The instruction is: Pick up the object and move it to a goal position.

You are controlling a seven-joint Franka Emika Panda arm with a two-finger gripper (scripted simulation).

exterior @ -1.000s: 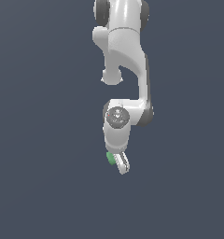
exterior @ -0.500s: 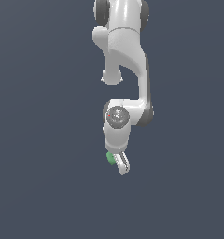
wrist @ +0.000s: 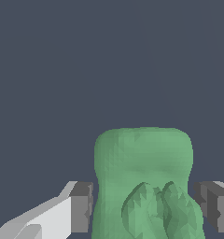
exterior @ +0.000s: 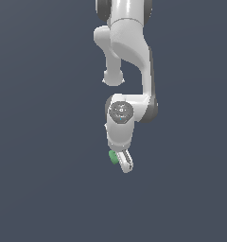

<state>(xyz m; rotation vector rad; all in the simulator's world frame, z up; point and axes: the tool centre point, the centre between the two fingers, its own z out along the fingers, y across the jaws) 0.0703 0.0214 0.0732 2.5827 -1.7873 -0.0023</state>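
Glossy white arm (exterior: 129,42) of smooth rounded shells, reaching down from the top of the exterior view, with dark grey bands at the joints and a round grey cap on the wrist joint. Below that, gripper (exterior: 121,160) pointing down, with white fingers (exterior: 126,163) slim and slightly tilted toward the exterior view's right. Green object (exterior: 113,157) showing as a small rounded patch at the fingers, on the exterior view's left of them, mostly hidden behind them. In the wrist view, object (wrist: 144,182) filling the space between the fingers: matte bright green, blocky with softly rounded upper corners, faceted lumpy bumps clustered on its near face, surface faintly mottled. Dark grey, square-edged pads (wrist: 81,207) on either side, one on a white finger body; both pads against the object's flanks. Gripper closed on the object and holding it, so far as the wrist view shows. Plain, flat slate-grey backdrop all round in both views, no texture, no edge of any table to be made out. No brand, label or writing readable anywhere.
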